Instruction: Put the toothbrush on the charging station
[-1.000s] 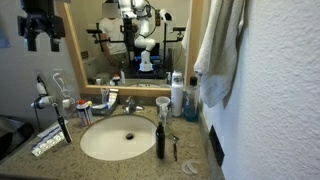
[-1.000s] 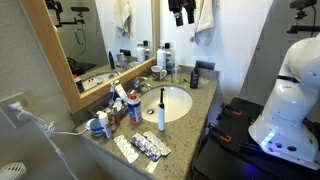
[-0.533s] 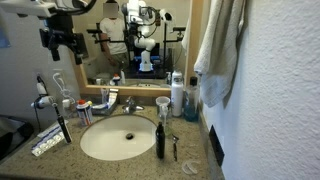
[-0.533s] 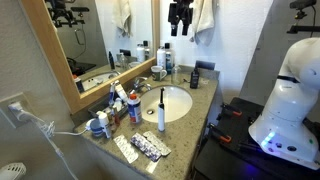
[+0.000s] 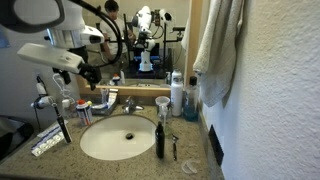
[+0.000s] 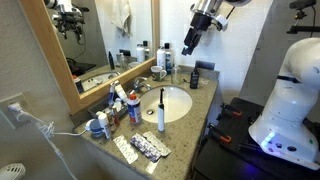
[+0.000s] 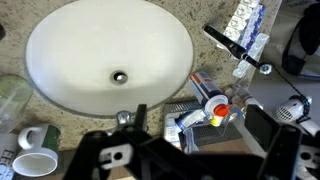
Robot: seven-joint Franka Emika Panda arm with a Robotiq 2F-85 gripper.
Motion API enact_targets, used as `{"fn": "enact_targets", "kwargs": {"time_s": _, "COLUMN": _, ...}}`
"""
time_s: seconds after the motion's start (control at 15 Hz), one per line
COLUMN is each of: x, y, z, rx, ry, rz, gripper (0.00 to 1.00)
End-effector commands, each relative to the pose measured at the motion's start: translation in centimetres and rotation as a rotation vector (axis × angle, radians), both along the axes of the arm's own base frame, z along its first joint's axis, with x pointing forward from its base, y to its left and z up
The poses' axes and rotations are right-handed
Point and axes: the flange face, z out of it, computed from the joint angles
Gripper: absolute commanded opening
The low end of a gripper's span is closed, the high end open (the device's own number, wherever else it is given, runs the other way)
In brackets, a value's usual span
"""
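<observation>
1. One gripper (image 6: 187,45) is hanging high above the counter, over the far side of the sink (image 6: 178,102) in an exterior view. It is well apart from everything below. In the wrist view its fingers (image 7: 100,152) are standing spread with nothing between them, so it is carrying nothing.
2. The toothbrush (image 6: 160,108) is standing propped at the sink rim, on the side nearest the blister packs (image 6: 142,148). In the wrist view it is showing as a slim black stick between basin and packs.
3. The charging station is not showing clearly enough to identify. A small white base among the clutter by the mirror may be it, but that is too small to tell.
4. Judgement: the pick-up is not yet done.
5. Risks:
   - A descent slightly off line could nudge the propped handle, so that it falls into the basin or onto the packs.
   - The toothpaste tube (image 7: 212,108) and neighbouring items are crowding the approach, and the fingers could catch them.
   - A slim, smooth handle may pivot in the grip and arrive tilted at the station.
</observation>
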Motion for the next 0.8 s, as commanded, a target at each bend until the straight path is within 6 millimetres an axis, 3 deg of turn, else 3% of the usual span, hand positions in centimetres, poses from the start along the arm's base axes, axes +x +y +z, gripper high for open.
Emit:
{"fn": "enact_targets", "kwargs": {"time_s": 0.0, "x": -1.2, "y": 0.4, "z": -5.4, "rx": 0.043, "ry": -0.08, "rz": 0.099, "gripper": 1.0}}
{"fn": "enact_targets", "kwargs": {"time_s": 0.07, "x": 0.9, "y": 0.4, "z": -5.6, "rx": 0.051, "ry": -0.094, "rz": 0.125, "gripper": 1.0}}
{"fn": "enact_targets", "kwargs": {"time_s": 0.73, "x": 0.8, "y": 3.0, "z": -13.6, "rx": 0.256, "ry": -0.141, "rz": 0.382, "gripper": 1.0}}
